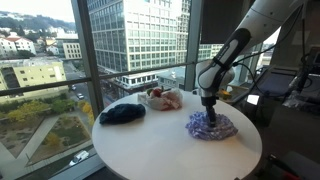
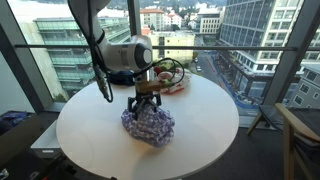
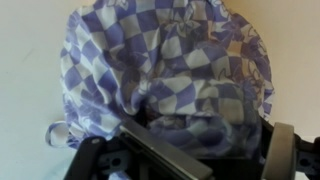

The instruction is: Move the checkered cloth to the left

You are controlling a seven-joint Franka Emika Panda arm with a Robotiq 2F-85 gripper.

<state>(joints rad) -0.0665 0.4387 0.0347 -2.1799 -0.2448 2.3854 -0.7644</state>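
The checkered cloth (image 1: 212, 127), purple and white, lies crumpled in a heap on the round white table (image 1: 150, 145). It shows in both exterior views (image 2: 148, 124) and fills the wrist view (image 3: 170, 70). My gripper (image 1: 209, 103) points straight down onto the top of the heap (image 2: 147, 102). In the wrist view the gripper (image 3: 205, 150) has its fingers spread wide, with folds of the cloth bulging between them. The fingers are open and not closed on the fabric.
A dark blue cloth (image 1: 122, 113) and a red and white cloth (image 1: 165, 98) lie on the table's far part. Tall windows ring the table. A chair (image 2: 300, 130) stands beside the table edge.
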